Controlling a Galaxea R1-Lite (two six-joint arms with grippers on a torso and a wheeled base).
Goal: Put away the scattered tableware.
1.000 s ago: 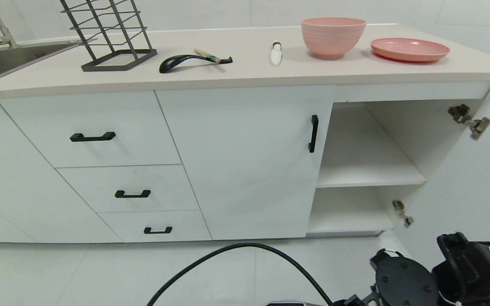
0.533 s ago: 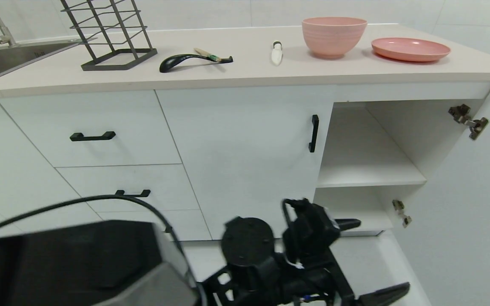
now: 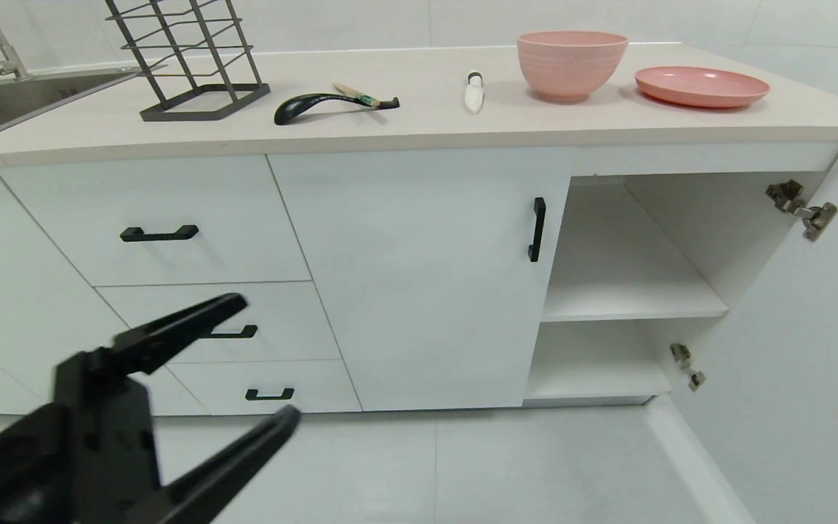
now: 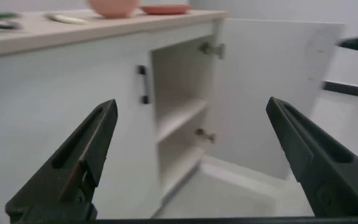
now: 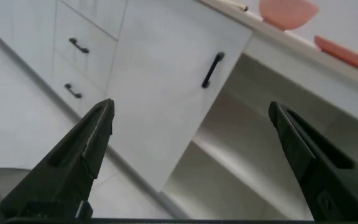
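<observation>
Tableware lies along the desk (image 3: 419, 122): pink bowl (image 3: 571, 64) beside pink plate (image 3: 702, 85), white utensil (image 3: 472, 93), black spoon (image 3: 317, 106). Left end effector (image 3: 268, 358) hangs low before the drawers (image 3: 172, 306), spread wide, empty; right end effector (image 5: 191, 107) likewise gapes wide, holding nothing.

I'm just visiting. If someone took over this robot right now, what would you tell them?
Left gripper: open, holding nothing.
Right gripper: open, holding nothing. Both face the cabinet.
Things: bowl, plate, white utensil and black spoon all lie on the counter, the spoon nearest the rack.
Done: the cabinet's right door is open.
Left: nothing is put away yet; every piece needs moving.
</observation>
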